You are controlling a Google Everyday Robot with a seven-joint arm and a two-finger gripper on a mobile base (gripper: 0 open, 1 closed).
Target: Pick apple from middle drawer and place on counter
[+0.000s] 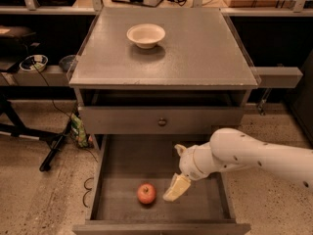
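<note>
- The tool [174, 173] hangs inside the middle drawer [128, 161], just to the right of the apple [146, 193]. Its two yellow fingers [176, 187] stand apart and hold nothing.
- The lower finger is very near the apple, but I think it does not touch it. If the tool slides left too fast, it may bump the apple.
- The apple is round and lies on the flat drawer bottom, near the front wall. A bump could make it roll away to the left side or into a corner, where it is hard to reach.
- If the fingers close when the apple is only half between them, it could pop out, because its skin looks smooth.
- If the tool goes down too far, the fingers may scrape the drawer bottom.
- The white arm [254, 155] comes in over the right side of the drawer. Going up, the arm or the apple could hit the drawer front [122, 121] with the knob [162, 122] just above.
- The table [195, 53] is higher up and behind the drawer. A weak hold could drop the apple on the way there.
- A white bowl [145, 35] sits on the table near the back. The apple could knock it if put down too close, or roll off if put down near the edge.
</note>
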